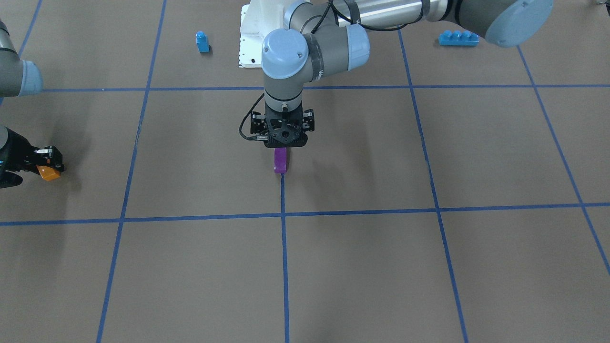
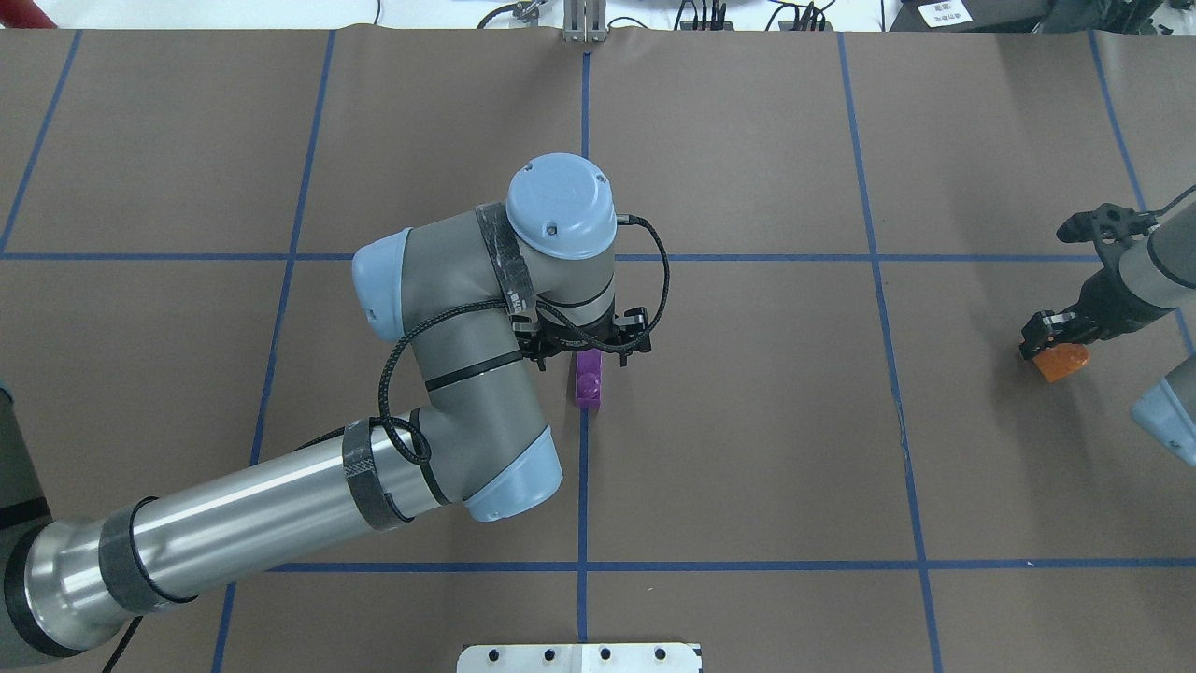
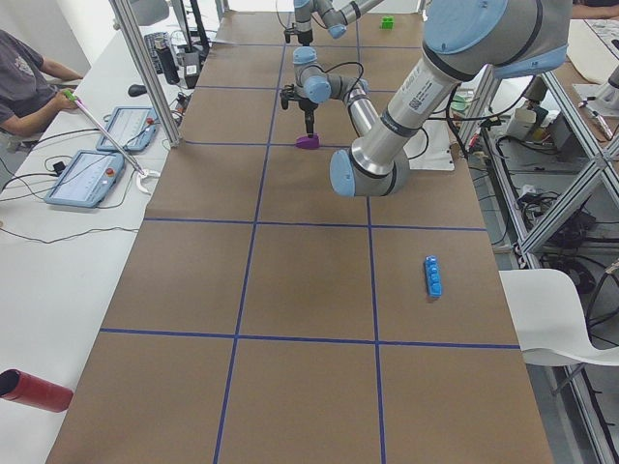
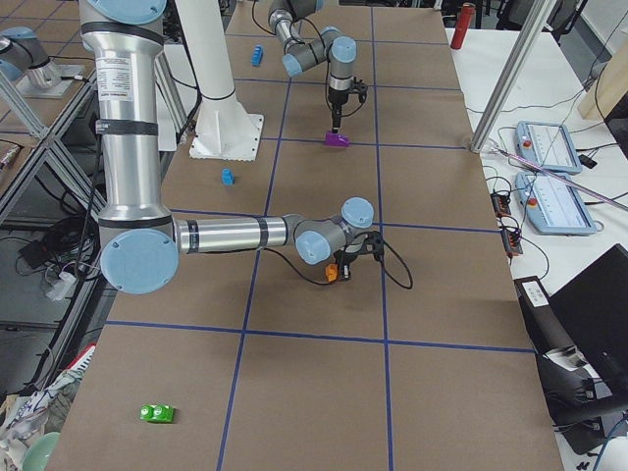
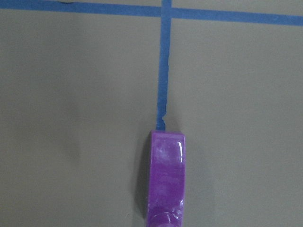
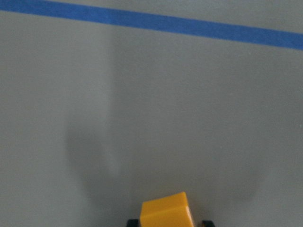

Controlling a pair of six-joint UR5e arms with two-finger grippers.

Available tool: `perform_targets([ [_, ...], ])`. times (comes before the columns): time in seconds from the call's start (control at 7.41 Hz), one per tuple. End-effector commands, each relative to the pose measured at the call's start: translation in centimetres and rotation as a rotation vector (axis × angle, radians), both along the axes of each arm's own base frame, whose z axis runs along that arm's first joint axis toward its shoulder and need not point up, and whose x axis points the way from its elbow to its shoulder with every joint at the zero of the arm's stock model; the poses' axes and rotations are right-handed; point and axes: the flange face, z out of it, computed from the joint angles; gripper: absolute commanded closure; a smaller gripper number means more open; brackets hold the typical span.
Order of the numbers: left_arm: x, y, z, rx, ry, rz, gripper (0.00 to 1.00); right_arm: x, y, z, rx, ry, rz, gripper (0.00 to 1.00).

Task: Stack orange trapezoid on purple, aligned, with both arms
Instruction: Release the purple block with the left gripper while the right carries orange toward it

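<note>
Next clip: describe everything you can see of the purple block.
The purple block is small, glossy, plastic-looking, narrow and elongated, with a rounded, sloping far end in the left wrist view. It appears to rest on the brown table cover, lengthwise on a blue tape line near the centre. The left pincer hangs directly over its robot-side end; contact cannot be told.

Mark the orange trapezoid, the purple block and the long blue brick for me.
orange trapezoid (image 2: pixel 1063 365): overhead exterior view, on its orange upper face.
purple block (image 2: pixel 589 381): overhead exterior view, middle of its upper face.
long blue brick (image 1: pixel 458 39): exterior front-facing view, middle of the brick.
</note>
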Motion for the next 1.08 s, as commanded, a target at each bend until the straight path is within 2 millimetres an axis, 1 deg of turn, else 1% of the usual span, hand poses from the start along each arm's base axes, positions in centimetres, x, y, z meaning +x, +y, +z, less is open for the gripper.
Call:
perform_targets([
  [0.0, 0.0, 0.1, 0.1, 0.000, 0.000, 0.001, 0.00, 0.5, 0.5, -2.5, -0.011, 0.007, 0.012, 1.00],
  [0.13, 0.0, 0.1, 0.1, -0.001, 0.001, 0.002, 0.00, 0.9, 1.0, -1.4, -0.022, 0.022, 0.012, 1.00],
  [0.27, -0.1, 0.0, 0.2, -0.002, -0.001, 0.000, 0.00, 0.9, 1.1, -1.3, -0.022, 0.024, 0.011, 1.00],
  [0.4, -0.1, 0.0, 0.2, -0.002, -0.001, 0.000, 0.00, 0.7, 0.7, -2.2, -0.016, 0.015, 0.014, 1.00],
  [0.54, -0.2, 0.0, 0.1, 0.001, 0.001, -0.001, 0.00, 0.2, 0.2, -3.8, 0.003, -0.004, 0.011, 1.00],
  [0.67, -1.1, 0.2, 1.2, 0.001, 0.001, -0.004, 0.00, -0.4, -0.7, -6.2, 0.012, -0.012, 0.012, 1.00],
  [0.81, -3.5, 1.6, 3.7, 0.014, 0.009, 0.006, 0.00, -1.6, -2.6, -10.3, 0.013, -0.017, 0.028, 1.00],
  [0.94, -6.3, 2.6, 5.6, 0.030, 0.019, 0.008, 0.00, -4.0, -3.8, -15.0, -0.001, -0.041, 0.039, 1.00],
])
